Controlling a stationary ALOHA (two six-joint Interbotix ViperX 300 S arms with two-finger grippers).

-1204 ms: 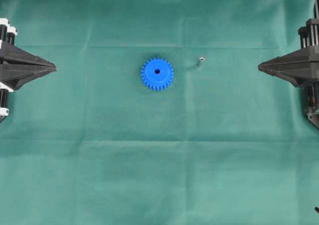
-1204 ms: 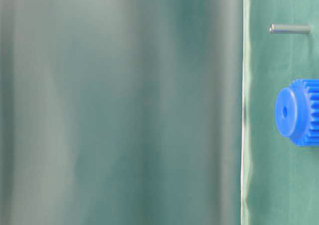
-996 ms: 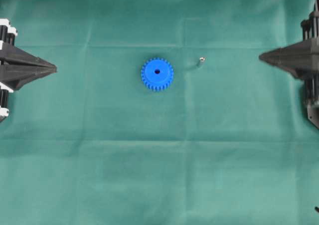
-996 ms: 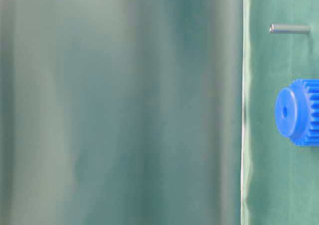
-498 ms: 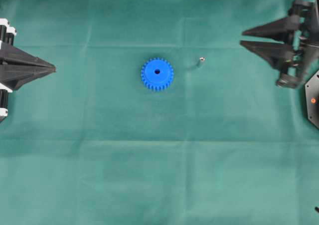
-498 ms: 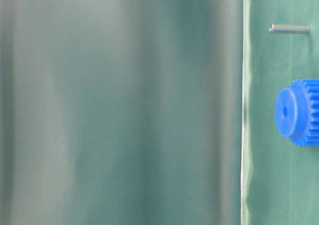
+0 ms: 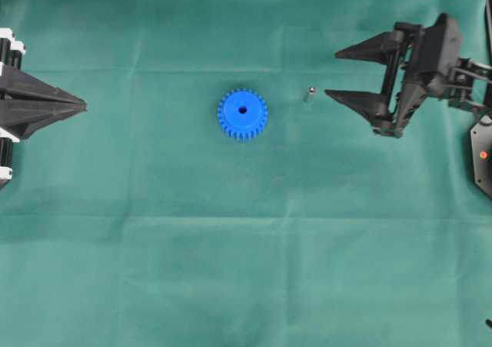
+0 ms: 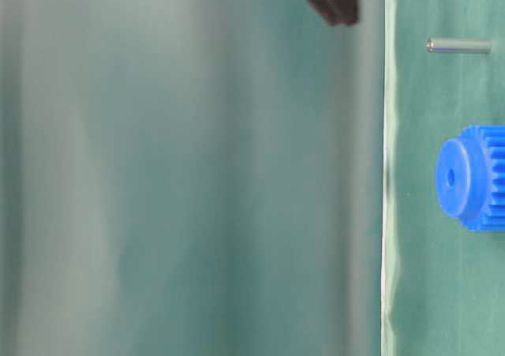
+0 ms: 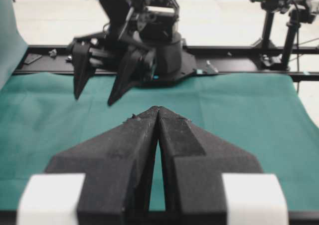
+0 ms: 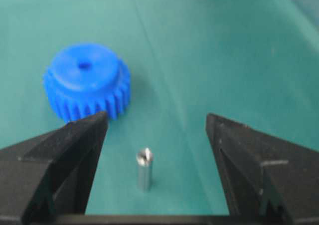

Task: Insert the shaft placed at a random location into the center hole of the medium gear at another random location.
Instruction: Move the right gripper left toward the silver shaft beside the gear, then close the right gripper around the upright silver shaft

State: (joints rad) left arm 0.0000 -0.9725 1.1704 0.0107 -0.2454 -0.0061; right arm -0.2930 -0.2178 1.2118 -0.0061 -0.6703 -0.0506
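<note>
Right gripper (image 7: 335, 74) spread wide near upright shaft (image 7: 309, 95) — nothing held

The right gripper (image 7: 336, 74) now stands farther in from the right edge of the overhead view, near the shaft (image 7: 309, 95). Its jaws, previously pressed together, are now spread wide apart.

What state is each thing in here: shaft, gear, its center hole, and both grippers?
shaft: standing upright on the cloth, apart from the gear, not gripped.
medium gear: lying flat, hub up, untouched.
center hole: empty.
right gripper: open, fingers spread, beside the shaft but not around it.
left gripper: shut, holding nothing, parked at the left edge.
</note>
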